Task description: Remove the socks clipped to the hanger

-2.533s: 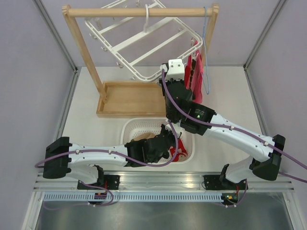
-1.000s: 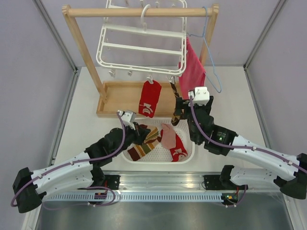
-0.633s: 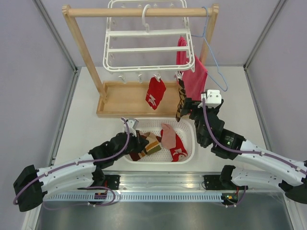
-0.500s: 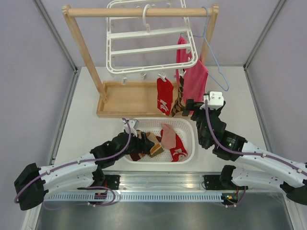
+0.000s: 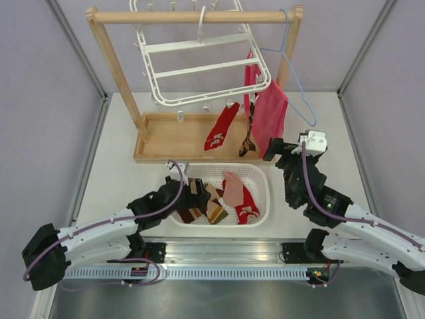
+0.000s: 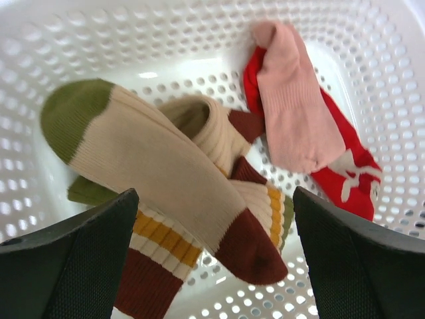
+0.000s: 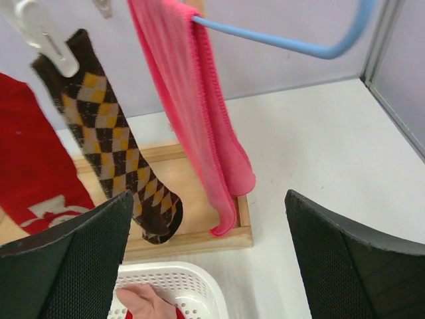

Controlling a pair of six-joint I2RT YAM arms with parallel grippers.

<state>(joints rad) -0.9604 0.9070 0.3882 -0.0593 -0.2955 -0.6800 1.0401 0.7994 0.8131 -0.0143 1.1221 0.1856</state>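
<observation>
The white hanger (image 5: 199,66) hangs tilted from the wooden rack's bar. Two socks hang from its clips: a red sock (image 5: 221,127) (image 7: 33,166) with a white mark, and a brown diamond-patterned sock (image 5: 250,129) (image 7: 116,153) held by a white clip (image 7: 46,36). My right gripper (image 5: 277,150) (image 7: 209,266) is open and empty, right of and below the diamond sock. My left gripper (image 5: 194,191) (image 6: 216,266) is open above the basket. Under it lie an olive-toed cream sock (image 6: 153,159), a striped sock (image 6: 156,266), a pale pink sock (image 6: 292,113) and a red sock (image 6: 345,173).
A white perforated basket (image 5: 265,193) (image 7: 192,279) sits between the arms. A large pink-red cloth (image 5: 269,113) (image 7: 199,113) drapes over a light-blue wire hanger (image 5: 295,86) (image 7: 279,40). The wooden rack (image 5: 116,66) stands on a tray base (image 5: 166,136) (image 7: 199,236).
My left gripper has opened and the olive-toed sock now lies loose in the basket. The hanger has swung and tilted. My right arm has drawn back to the right, away from the diamond sock.
</observation>
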